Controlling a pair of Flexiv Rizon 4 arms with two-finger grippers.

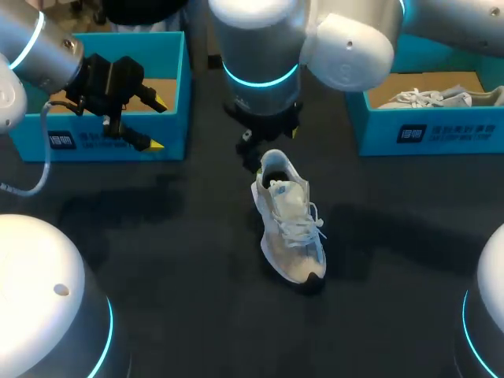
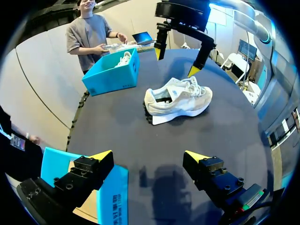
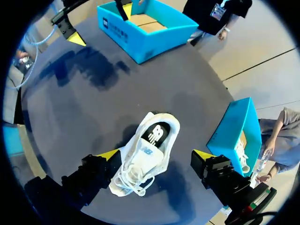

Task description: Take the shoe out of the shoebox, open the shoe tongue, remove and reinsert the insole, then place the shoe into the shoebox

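Note:
A white and grey shoe [image 1: 289, 226] lies on its sole in the middle of the dark table, laces up, heel toward the far side. Its dark insole [image 3: 157, 133] shows in the opening. My right gripper [image 3: 156, 153] hangs open above the shoe, one finger on each side of it, touching nothing; from the left wrist it [image 2: 177, 58] is seen above the heel end. My left gripper [image 1: 157, 124] is open and empty over the front wall of the left blue shoebox [image 1: 118, 142], with the shoe [image 2: 178, 98] well ahead of it.
A second blue box [image 1: 429, 126] at the far right holds another white shoe [image 1: 441, 98]. The left box [image 3: 150, 28] shows a bare cardboard floor. Two round arm bases [image 1: 47, 307] stand at the near corners.

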